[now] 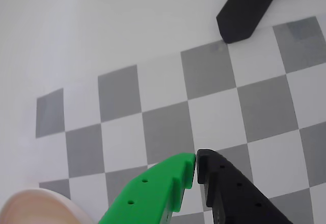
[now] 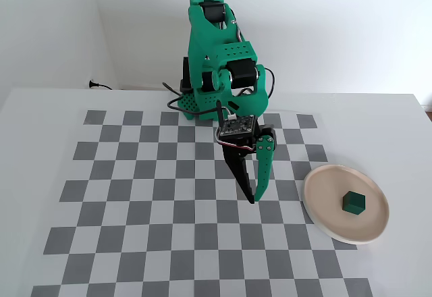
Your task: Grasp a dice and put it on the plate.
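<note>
The dark green dice [image 2: 354, 202] lies on the pale pinkish-beige plate [image 2: 322, 190] at the right of the checkered mat in the fixed view. My gripper [image 2: 252, 198] hangs over the mat's middle, left of the plate and apart from it, shut and empty, tips pointing down. In the wrist view the green finger and the black finger meet at their tips [image 1: 196, 158] with nothing between them. A blurred edge of the plate [image 1: 35, 208] shows at the bottom left of the wrist view. The dice is out of the wrist view.
The grey-and-white checkered mat [image 2: 135, 202] covers the white table. The green arm base [image 2: 202, 88] stands at the mat's far edge with cables behind it. A black stand foot [image 1: 249, 10] shows at the top right of the wrist view.
</note>
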Action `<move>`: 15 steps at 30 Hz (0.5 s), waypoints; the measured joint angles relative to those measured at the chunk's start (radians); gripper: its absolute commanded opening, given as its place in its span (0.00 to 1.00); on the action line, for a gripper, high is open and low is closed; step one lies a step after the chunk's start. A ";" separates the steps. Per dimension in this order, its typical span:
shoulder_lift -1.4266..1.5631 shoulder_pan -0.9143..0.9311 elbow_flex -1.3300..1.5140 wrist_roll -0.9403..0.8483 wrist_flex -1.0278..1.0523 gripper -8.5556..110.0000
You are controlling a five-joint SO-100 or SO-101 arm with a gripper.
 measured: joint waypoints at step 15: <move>0.311 0.115 0.379 0.273 -0.187 0.04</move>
